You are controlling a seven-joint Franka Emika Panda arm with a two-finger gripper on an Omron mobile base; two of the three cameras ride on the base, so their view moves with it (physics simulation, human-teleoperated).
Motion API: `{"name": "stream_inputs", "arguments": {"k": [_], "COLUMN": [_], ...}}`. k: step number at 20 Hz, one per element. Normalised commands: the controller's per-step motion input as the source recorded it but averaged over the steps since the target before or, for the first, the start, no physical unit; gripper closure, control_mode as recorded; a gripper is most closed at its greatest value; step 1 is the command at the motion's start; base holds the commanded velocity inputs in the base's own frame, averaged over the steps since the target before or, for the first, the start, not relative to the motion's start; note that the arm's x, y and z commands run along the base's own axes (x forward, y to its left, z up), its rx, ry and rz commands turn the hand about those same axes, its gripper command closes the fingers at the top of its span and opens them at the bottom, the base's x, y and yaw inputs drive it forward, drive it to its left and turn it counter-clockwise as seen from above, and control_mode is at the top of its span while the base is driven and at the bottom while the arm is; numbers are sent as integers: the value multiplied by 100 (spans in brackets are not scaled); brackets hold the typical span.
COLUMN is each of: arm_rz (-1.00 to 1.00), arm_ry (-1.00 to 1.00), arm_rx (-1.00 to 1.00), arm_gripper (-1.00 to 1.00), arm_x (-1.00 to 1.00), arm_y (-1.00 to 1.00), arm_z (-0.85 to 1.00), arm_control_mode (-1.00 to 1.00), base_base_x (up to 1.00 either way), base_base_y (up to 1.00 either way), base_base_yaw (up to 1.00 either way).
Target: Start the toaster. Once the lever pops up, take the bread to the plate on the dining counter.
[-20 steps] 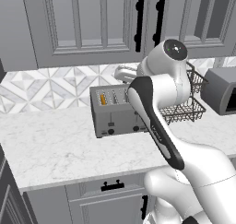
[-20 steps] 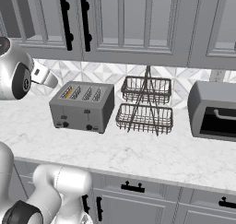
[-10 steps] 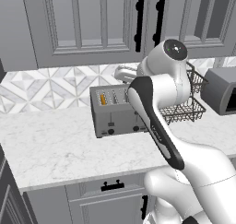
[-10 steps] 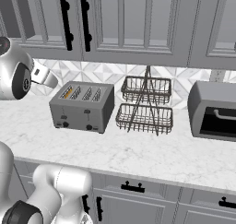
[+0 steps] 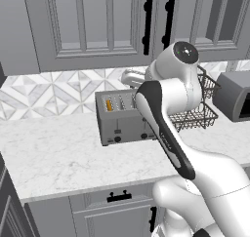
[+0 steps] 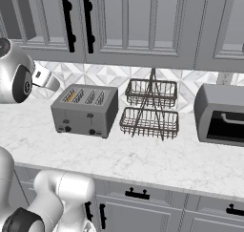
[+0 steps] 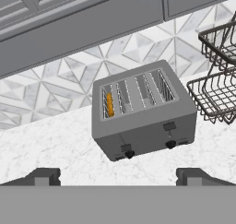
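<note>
**Ana:** While the arm [image 5: 166,133] is raised so high over the counter [image 5: 58,158], what is it set up for?

**Ben:** My guess is a clear look down before it commits. From the hand view the whole toaster [image 7: 143,112] sits ahead and below, well apart from the pincer [image 7: 118,174], whose tips stand spread wide with nothing between them.

**Ana:** And why is the toaster placed where it is?

**Ben:** It stands on the counter against the tiled backsplash [image 5: 53,92], front facing out, so the controls are reachable from the robot's side. Just beside it is the two-tier wire basket [image 6: 150,109], and further along the grey oven [image 6: 221,114]; neither blocks the front.

**Ana:** Where is the bread?

**Ben:** The bread [image 7: 109,104] sits on edge in the left-most slot, showing as an orange strip. It looks low in the slot, though I'd call the toasting not yet started.

**Ana:** So the lever comes next?

**Ben:** I'd think so. The lever [image 7: 125,147] is the small black tab on the left of the front, above a knob [image 7: 130,154]. An identical right-hand tab [image 7: 169,126] serves the empty slots, so picking the wrong one is the risk. Pressing down likely calls for a descent from above the tab.
</note>
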Motion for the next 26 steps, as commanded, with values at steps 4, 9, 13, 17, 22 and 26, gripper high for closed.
{"name": "stream_inputs", "arguments": {"k": [4, 9, 13, 17, 22, 26], "arm_rz": [0, 0, 0, 0, 0, 0], "arm_ry": [0, 0, 0, 0, 0, 0], "arm_rx": [0, 0, 0, 0, 0, 0], "arm_gripper": [-100, -100, -100, -100, -100, -100], "arm_x": [0, 0, 0, 0, 0, 0], "arm_y": [0, 0, 0, 0, 0, 0], "arm_z": [0, 0, 0, 0, 0, 0], "arm_control_mode": [-100, -100, -100, -100, -100, -100], "base_base_x": [0, 0, 0, 0, 0, 0], "base_base_y": [0, 0, 0, 0, 0, 0], "base_base_yaw": [0, 0, 0, 0, 0, 0]}}
